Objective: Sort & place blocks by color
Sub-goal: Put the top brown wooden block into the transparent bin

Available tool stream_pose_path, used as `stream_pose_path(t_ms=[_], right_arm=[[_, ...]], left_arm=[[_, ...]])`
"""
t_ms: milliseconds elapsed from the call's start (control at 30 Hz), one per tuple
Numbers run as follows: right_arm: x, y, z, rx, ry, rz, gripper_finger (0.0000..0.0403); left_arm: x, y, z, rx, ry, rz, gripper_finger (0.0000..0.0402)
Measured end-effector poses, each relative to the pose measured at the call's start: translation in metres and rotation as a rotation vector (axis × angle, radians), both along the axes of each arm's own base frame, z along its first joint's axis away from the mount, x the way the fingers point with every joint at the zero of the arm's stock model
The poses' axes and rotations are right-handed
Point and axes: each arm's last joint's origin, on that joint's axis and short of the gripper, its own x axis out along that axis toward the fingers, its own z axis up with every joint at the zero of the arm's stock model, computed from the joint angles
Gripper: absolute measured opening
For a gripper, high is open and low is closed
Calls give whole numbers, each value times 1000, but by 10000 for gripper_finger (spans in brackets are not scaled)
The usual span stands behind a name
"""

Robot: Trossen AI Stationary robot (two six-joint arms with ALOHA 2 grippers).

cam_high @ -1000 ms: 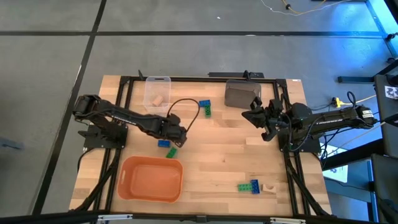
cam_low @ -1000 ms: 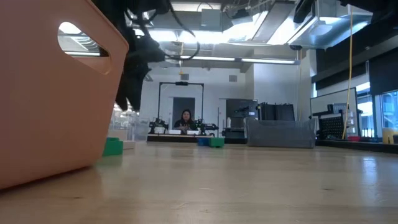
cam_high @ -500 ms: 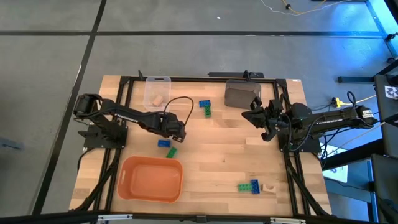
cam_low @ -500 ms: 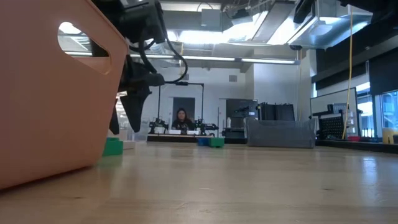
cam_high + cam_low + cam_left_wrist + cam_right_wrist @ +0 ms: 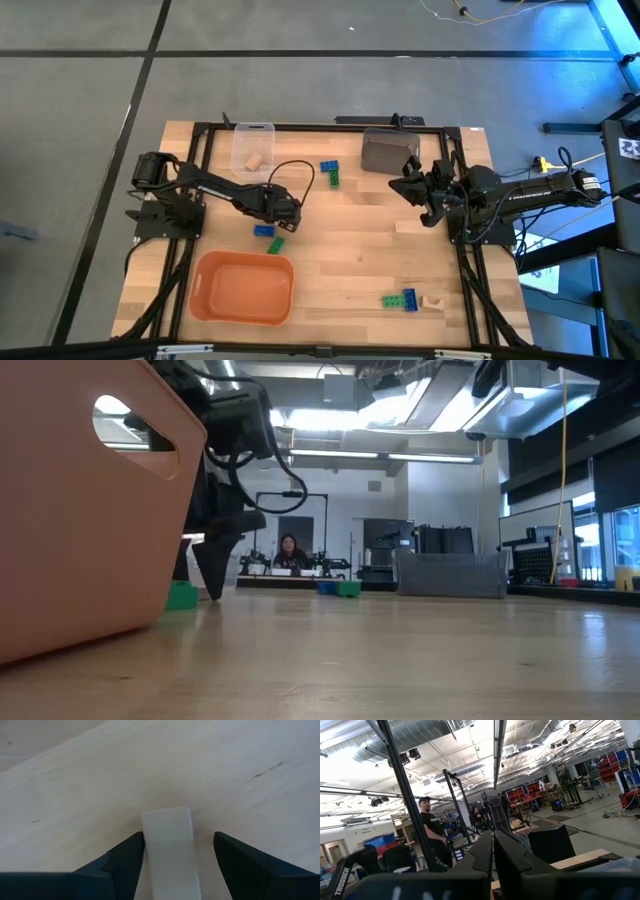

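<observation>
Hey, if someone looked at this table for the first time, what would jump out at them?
Probably the big orange bin at the near-left edge. Next, the left gripper low over the wood, fingers open around a pale block, with a blue block and a green block lying beside it.

Robotics lab: exposed ceiling ducts (image 5: 395,742), more arm rigs behind (person (image 5: 431,832) standing there).
</observation>
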Motion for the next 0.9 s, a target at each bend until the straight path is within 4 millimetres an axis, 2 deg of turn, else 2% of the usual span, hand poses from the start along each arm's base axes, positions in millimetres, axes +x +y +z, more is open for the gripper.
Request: stream_pose_path(t_ms=[233,333,467,600,667,767,900], right_arm=[[0,0,0,0,-1,0,21],[0,0,0,0,-1,0,21],[0,0,0,0,-1,0,21],[0,0,0,0,-1,0,21],[0,0,0,0,-1,0,21],[0,0,0,0,-3,0,21],[0,0,1,1,-9,0,21]], left_arm=[[1,0,-3,3,22,-20,224],[-1,-1,-4,-4,49,-39,192],[-5,0,-5,-5,95,-90,118],[-10,3,3,19,114,-153,115],[-15,7,16,47,94,-177,115],[-19,16,46,130,-23,-193,115],[-34,22,97,280,-247,-210,115]])
